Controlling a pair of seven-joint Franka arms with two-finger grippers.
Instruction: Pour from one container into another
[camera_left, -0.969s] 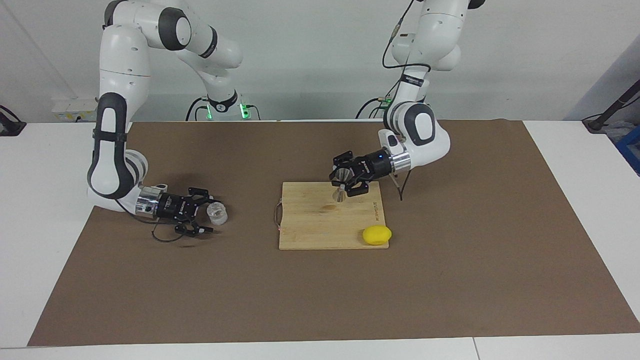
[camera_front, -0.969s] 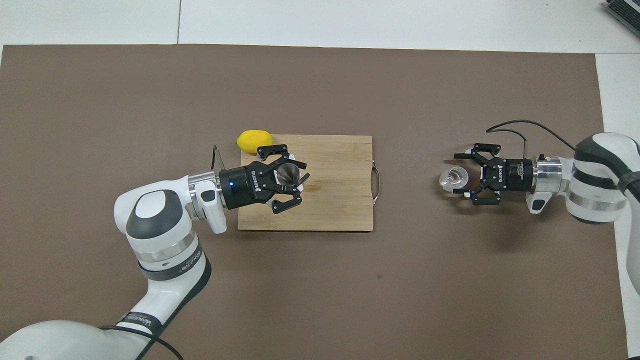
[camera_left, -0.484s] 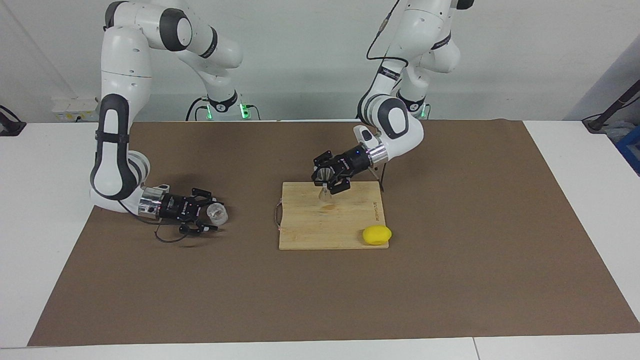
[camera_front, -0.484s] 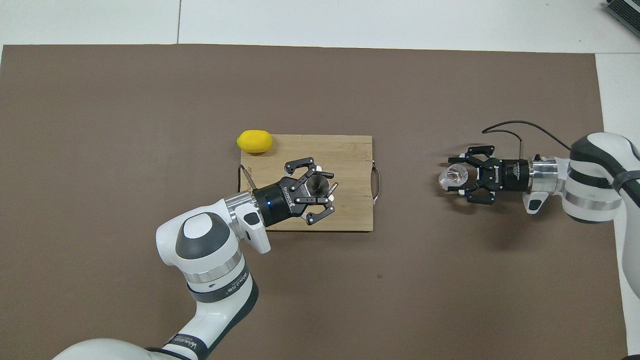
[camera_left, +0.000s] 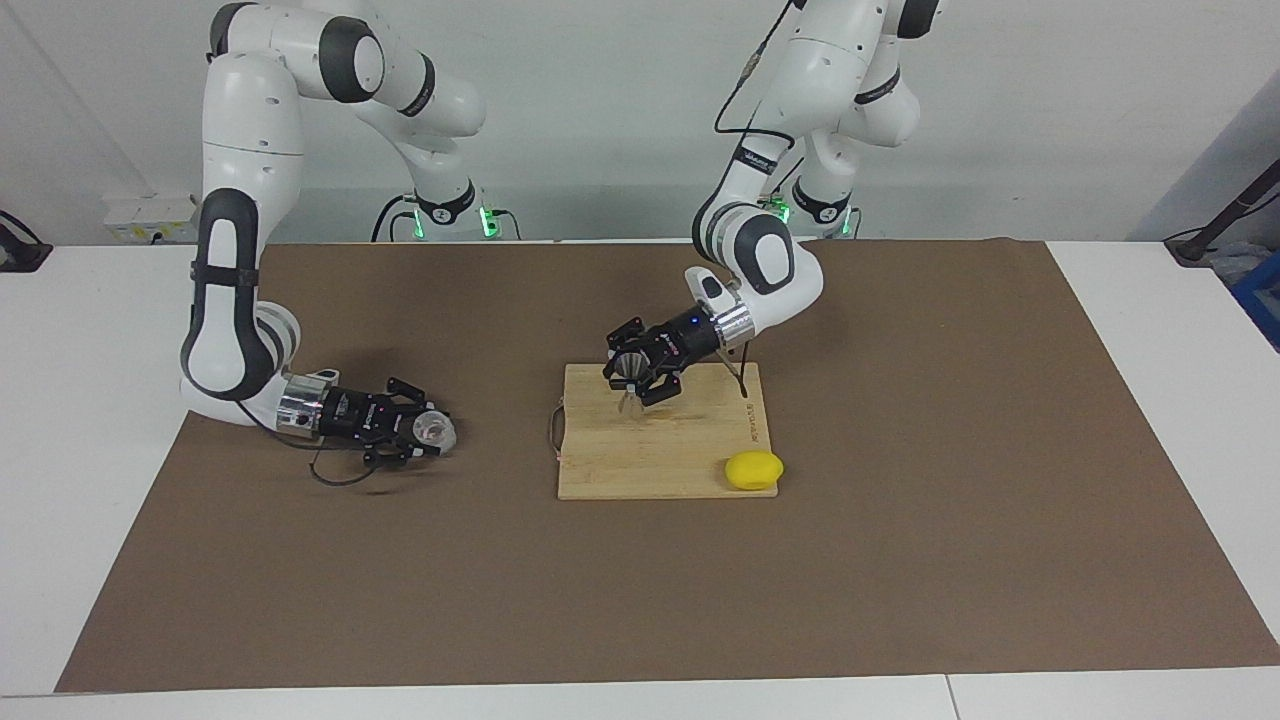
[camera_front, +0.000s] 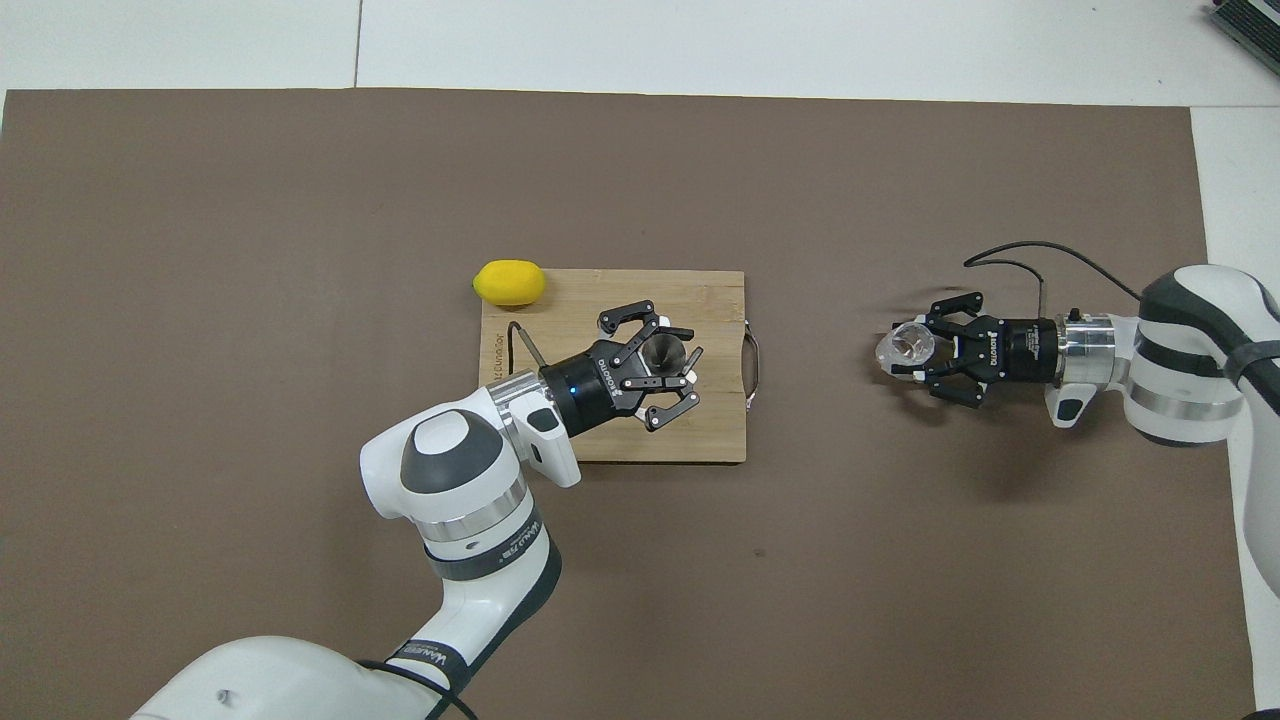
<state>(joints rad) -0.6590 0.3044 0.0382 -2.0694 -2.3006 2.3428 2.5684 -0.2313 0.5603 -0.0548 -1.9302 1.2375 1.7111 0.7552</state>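
The clear glass tumbler (camera_left: 436, 430) is low over the brown mat toward the right arm's end, and looks tipped. My right gripper (camera_left: 424, 432) is shut on it; both show in the overhead view, the tumbler (camera_front: 903, 348) and the gripper (camera_front: 922, 352). The steel hourglass jigger (camera_left: 629, 376) is held a little above the wooden cutting board (camera_left: 690, 455) in my left gripper (camera_left: 634, 380), which is shut on its waist. From overhead, the jigger's (camera_front: 661, 352) open top shows between the left gripper's (camera_front: 668, 366) fingers.
A yellow lemon (camera_left: 754, 470) lies at the board's corner farthest from the robots, toward the left arm's end. The board's wire handle (camera_left: 552, 432) faces the right arm's end. A black cable (camera_front: 1020, 250) trails by the right wrist.
My left gripper has carried the jigger over the board toward the right arm's end. My right gripper is closing on the tumbler, which now looks tipped.
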